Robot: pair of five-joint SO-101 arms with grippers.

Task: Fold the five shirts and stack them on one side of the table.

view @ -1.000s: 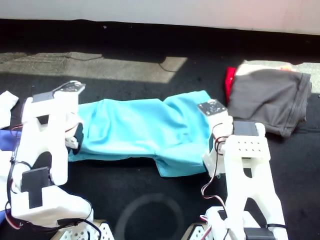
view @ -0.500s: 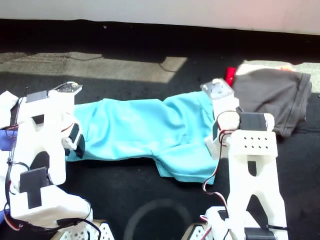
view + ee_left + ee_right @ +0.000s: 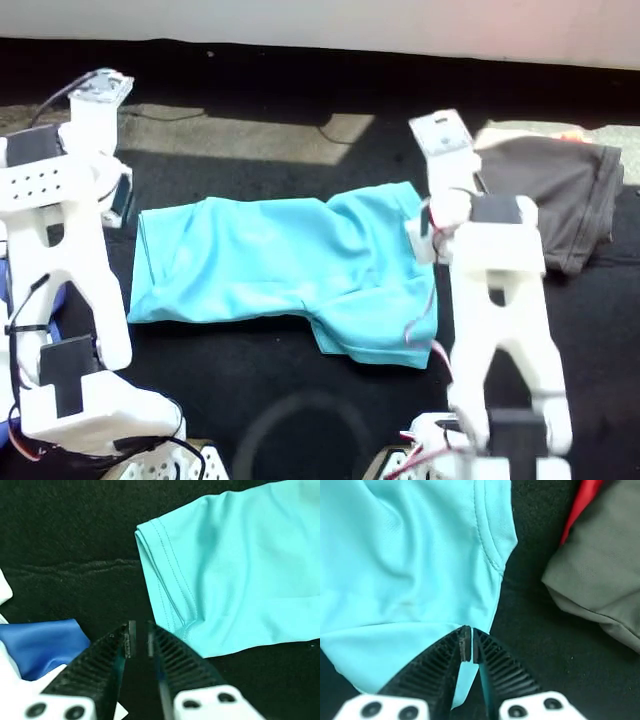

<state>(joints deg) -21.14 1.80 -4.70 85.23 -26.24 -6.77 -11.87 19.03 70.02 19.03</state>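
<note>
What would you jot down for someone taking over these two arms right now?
Left pincer: slightly open, empty, over bare table beside one end of the teal shirt.
Right pincer: shut, empty, above the shirt's other end.
Teal shirt: mid-table, flat, apparently partly folded.
Done: grey shirt lies folded on something red at the right side.
Left: finish the teal shirt and stack it there; a blue cloth waits by the left arm.
</note>
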